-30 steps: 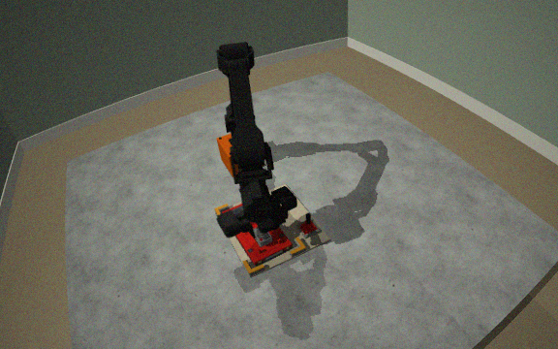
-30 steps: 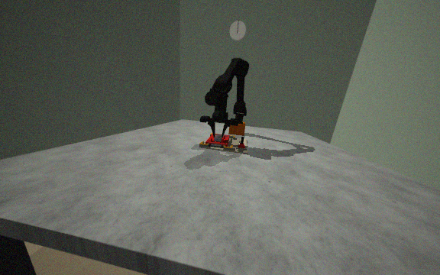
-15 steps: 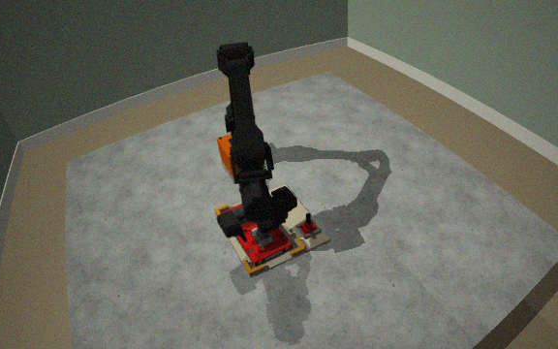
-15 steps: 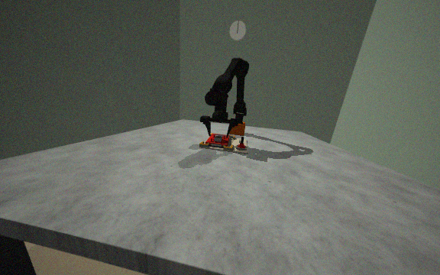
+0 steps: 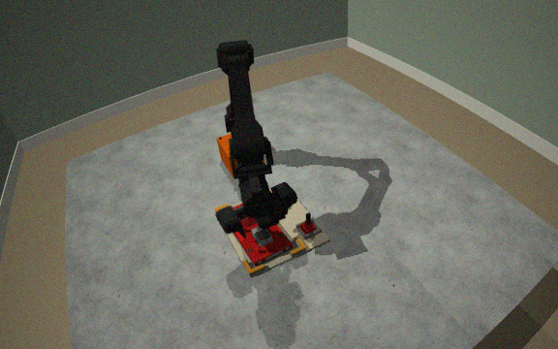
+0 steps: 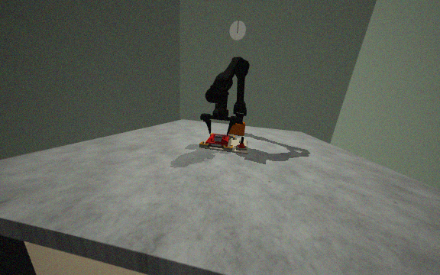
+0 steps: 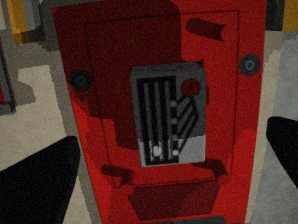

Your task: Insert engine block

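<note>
Engine block (image 7: 166, 117) seated in the opening of the red car body (image 7: 100, 43), grey finned top visible with a red cap at its upper right corner in the wrist view. Slot/rib orientation: cannot tell from these views. Depth of seating: cannot tell exactly, though block top looks roughly level with the body in the top view (image 5: 263, 236).

Jaws (image 6: 218, 122) spread nearly to full width, holding nothing. 2 dark fingers at the left and right edges of the wrist view, both well clear of the block. In the exterior view, jaws raised above the car body (image 6: 217, 140), tips not touching it.

Car body on a beige base plate (image 5: 303, 213) with orange corner brackets, sitting on the grey counter (image 5: 405, 271). Small red part with a black post (image 5: 308, 226) on the same plate, just beside the car body. Orange box (image 5: 225, 151) behind the arm.
</note>
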`<act>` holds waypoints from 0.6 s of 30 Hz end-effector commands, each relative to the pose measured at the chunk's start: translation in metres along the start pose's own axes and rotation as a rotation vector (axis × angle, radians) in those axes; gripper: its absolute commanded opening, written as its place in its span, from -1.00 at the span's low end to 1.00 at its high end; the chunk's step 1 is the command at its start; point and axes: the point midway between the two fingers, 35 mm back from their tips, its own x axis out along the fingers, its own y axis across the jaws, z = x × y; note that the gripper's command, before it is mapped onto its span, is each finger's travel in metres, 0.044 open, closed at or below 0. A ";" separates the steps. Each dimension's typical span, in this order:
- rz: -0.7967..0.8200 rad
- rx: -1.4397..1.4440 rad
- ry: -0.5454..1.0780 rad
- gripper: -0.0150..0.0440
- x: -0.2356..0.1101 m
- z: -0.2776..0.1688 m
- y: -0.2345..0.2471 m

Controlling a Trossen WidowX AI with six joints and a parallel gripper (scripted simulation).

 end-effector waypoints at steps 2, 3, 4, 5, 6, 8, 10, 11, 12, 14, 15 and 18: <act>0.001 0.007 -0.004 0.64 -0.002 0.001 0.000; 0.001 0.007 -0.004 0.56 -0.002 0.001 0.000; 0.001 0.007 -0.004 0.47 -0.002 0.001 0.000; 0.001 0.007 -0.004 0.38 -0.002 0.001 0.000; 0.001 0.007 -0.004 0.29 -0.002 0.001 0.000; 0.001 0.007 -0.004 0.11 -0.002 0.001 0.000; 0.001 0.007 -0.004 -0.07 -0.002 0.001 0.000; 0.001 0.007 -0.004 -0.16 -0.002 0.001 0.000; 0.001 0.007 -0.004 -0.25 -0.002 0.001 0.000; 0.001 0.007 -0.004 -0.42 -0.002 0.001 0.000; 0.001 0.007 -0.004 -0.49 -0.002 0.001 0.000; 0.001 0.007 -0.004 -0.49 -0.002 0.001 0.000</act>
